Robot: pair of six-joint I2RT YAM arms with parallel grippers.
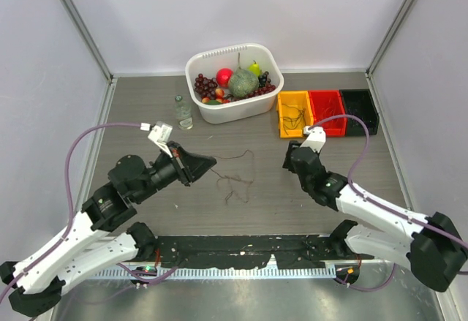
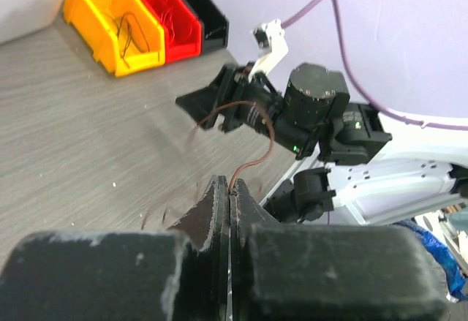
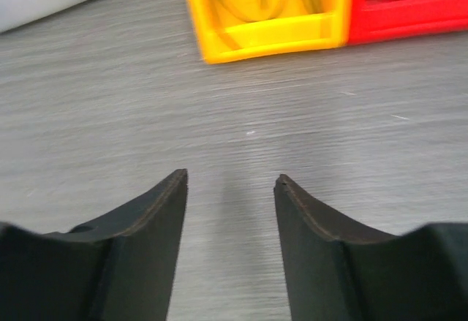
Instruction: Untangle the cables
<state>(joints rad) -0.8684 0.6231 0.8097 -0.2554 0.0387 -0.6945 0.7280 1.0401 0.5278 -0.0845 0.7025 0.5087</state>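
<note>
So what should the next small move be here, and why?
Probably swing the open, empty right gripper over to the cables and pinch a loose strand: the left gripper is shut on one strand, while the rest hangs tangled in the air.

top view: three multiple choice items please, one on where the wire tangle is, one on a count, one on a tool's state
1. Where is the tangle of thin red and black wires?
A. in the white plastic tub
B. in the black bin
C. in the air over the grey wood-grain table between the tools

2. How many are in the row of small plastic bins?
A. three
B. two
C. five

3. How is the right tool?
A. shut on a bottle
B. open, empty
C. shut on a wire

1 C, its loops hang over bare tabletop, one strand in the shut left tool; 2 A, yellow, red and black stand side by side; 3 B, only table shows between its fingers.
</note>
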